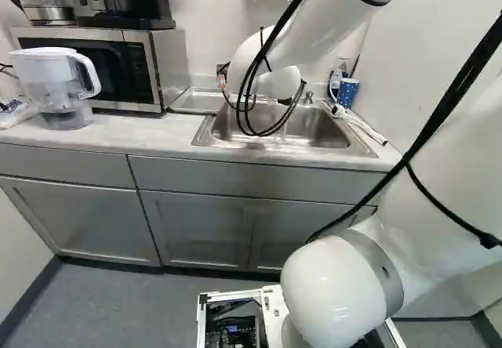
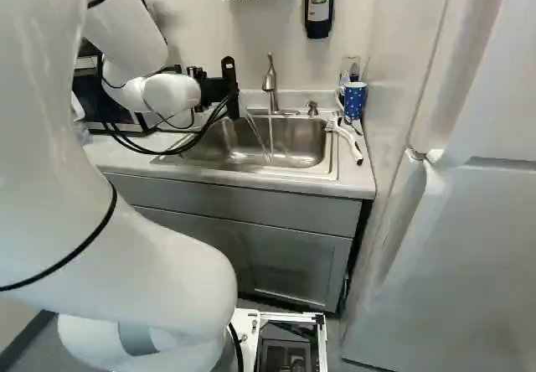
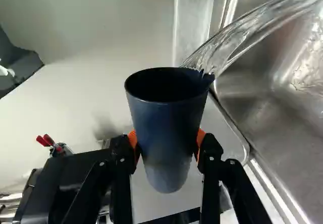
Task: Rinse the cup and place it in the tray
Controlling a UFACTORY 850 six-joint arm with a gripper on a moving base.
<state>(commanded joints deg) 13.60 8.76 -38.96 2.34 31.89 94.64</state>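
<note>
- Rinse step, we judge: cup (image 3: 167, 128) pinched between both pads of our gripper (image 3: 167, 142), water (image 3: 242, 35) arcing from its rim into the sink (image 3: 252, 108).
- Next: finish draining, upright it, set it in the metal tray (image 1: 194, 101).

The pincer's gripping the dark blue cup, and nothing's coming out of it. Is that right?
Not quite: the pincer is gripping the dark blue cup, but water is streaming from its rim into the sink, as the wrist view shows.
</note>
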